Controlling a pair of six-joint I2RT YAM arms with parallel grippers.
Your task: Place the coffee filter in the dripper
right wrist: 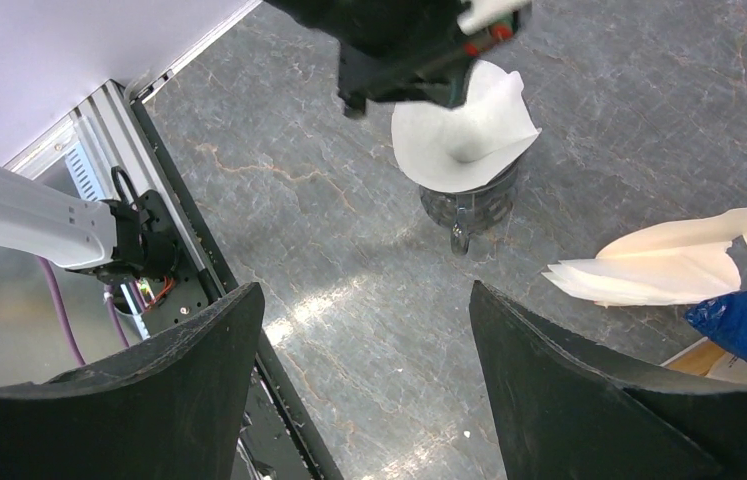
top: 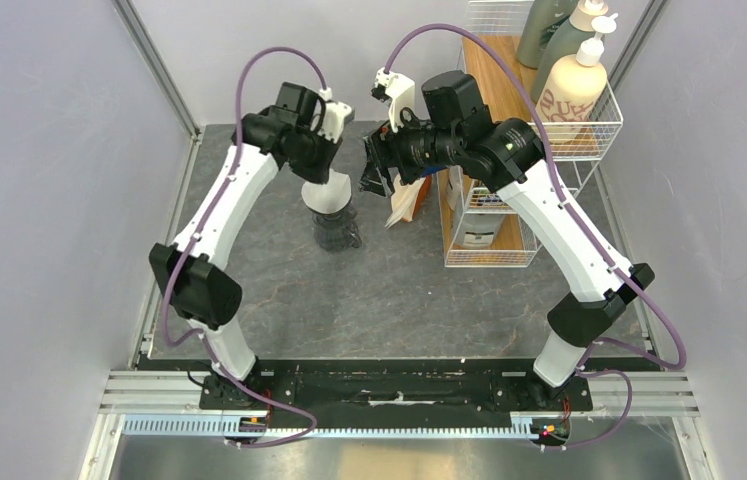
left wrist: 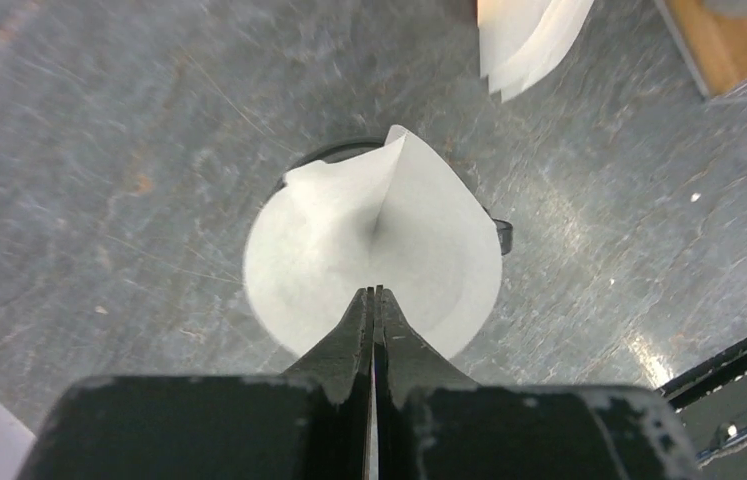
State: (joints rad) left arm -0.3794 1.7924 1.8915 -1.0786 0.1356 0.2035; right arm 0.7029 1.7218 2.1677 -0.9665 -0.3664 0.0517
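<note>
While the thin white paper-cone coffee filter [left wrist: 389, 250] sits mouth-up over the small dark see-through ribbed dripper [right wrist: 469, 205] on the grey stone-look table [top: 279, 300], the task looks mostly done but not finished. The cone's lower part seems to be inside the dripper's rim. The upper wall flares wide above it, with one side creased up into a peak, so I judge it is not fully seated. How deep the tip goes cannot be told.

Left to do, by my reading: back off, maybe press the paper down flat against the ribs.

Black left gripper [left wrist: 374, 292]: fingers pressed together with no gap showing, holding nothing, clear of the filter, directly above the dripper.

Black right gripper [right wrist: 364, 300]: fingers spread wide, nothing between them, touching nothing, held well apart from the dripper and looking on from the side.

A flat beige-and-white packet of spare filters [right wrist: 669, 265] lies near the white wire rack [top: 489, 255], apart from the dripper.
</note>
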